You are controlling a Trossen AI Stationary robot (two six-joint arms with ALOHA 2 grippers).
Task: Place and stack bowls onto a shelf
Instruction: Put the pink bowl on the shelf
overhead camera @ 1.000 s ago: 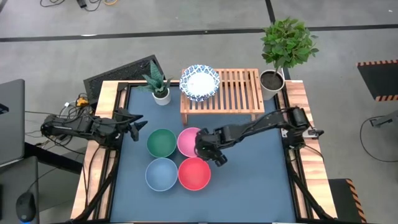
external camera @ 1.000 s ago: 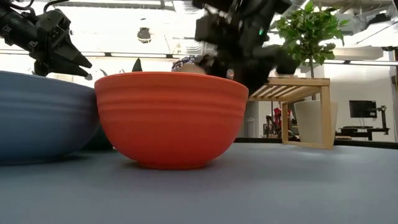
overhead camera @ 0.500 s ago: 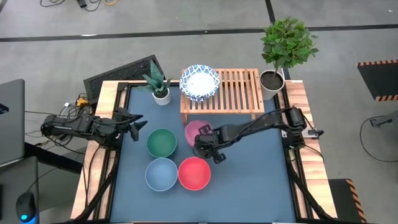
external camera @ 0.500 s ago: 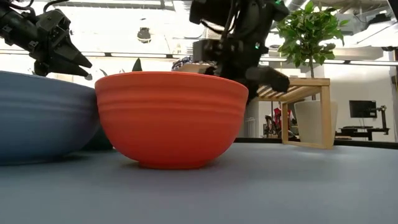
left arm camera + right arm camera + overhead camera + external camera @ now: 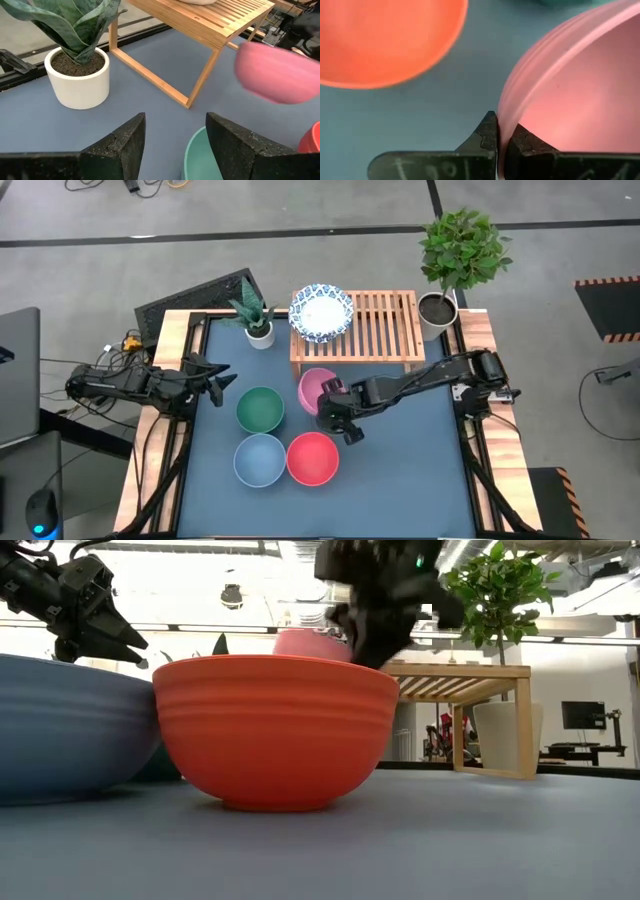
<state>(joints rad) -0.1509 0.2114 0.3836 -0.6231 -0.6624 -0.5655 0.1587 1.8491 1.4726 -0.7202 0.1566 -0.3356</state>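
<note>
- Two fingers of my right gripper (image 5: 498,131) were pinched on the rim of the pink bowl (image 5: 317,387), one inside the wall and one outside, as my right wrist view showed.
- I had that bowl off the table (image 5: 420,450), tilted, hanging just in front of the shelf (image 5: 375,325) and above the gap beside the green bowl (image 5: 260,409).
- On the table below sat the green bowl, the light blue bowl (image 5: 259,459) and the red bowl (image 5: 312,458), close together.
- One blue-patterned white bowl (image 5: 321,312) sat on the shelf's left half; its right half was bare slats.
- My left gripper (image 5: 175,137) hung near the table's left edge with its fingers apart and nothing between them, pointed in over the table between the small potted plant (image 5: 77,70) and the green bowl.
- I judged the main risk to be the thin rim grip: a tilted bowl held at one edge could swing or slip out if I moved fast.
- I also judged that the bowl's low side could catch the shelf's front rail if I did not lift higher before crossing over.
- Setting it down tilted might let it rock on the slats or knock the patterned bowl.
</note>
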